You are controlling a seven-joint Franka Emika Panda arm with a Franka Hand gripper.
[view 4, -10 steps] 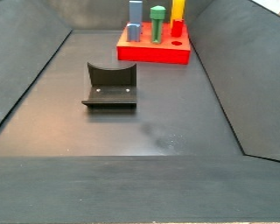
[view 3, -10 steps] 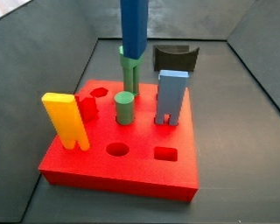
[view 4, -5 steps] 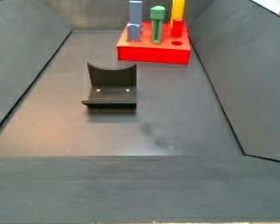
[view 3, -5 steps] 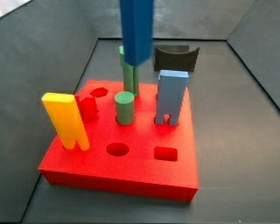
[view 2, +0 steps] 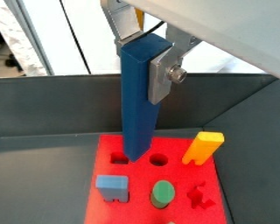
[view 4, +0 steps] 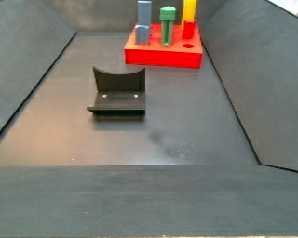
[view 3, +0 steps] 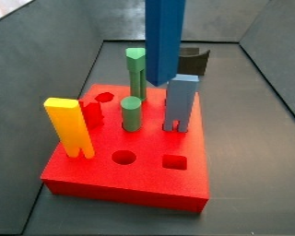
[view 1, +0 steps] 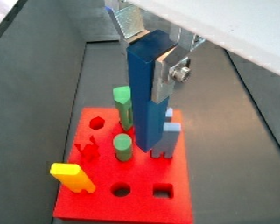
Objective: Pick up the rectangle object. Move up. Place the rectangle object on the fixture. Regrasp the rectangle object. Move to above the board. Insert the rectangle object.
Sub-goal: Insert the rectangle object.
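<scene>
My gripper (view 1: 149, 57) is shut on the top of the rectangle object (view 1: 146, 105), a long dark-blue bar that hangs upright above the red board (view 1: 143, 199). Both wrist views show this grip (view 2: 145, 57). In a wrist view the bar (view 2: 139, 105) ends above the board (view 2: 136, 188), near its square hole (view 2: 119, 158) and round hole (view 2: 157, 160). In a side view the bar (view 3: 164, 41) comes down from the top edge, its lower end above the board (view 3: 144, 180); the gripper is out of view there. The black fixture (view 4: 118, 90) stands on the floor apart from the board (view 4: 164, 58).
On the board stand a yellow forked block (view 3: 67, 126), a tall green peg (view 3: 135, 74), a short green peg (view 3: 130, 114), a light-blue two-legged block (view 3: 181, 101) and a small red piece (view 3: 93, 111). Dark sloping walls surround the floor (view 4: 152, 139).
In the side view the bar has shifted to the right and looks larger and lower; its lower end is now level with the light-blue block's top. Nothing else has moved.
</scene>
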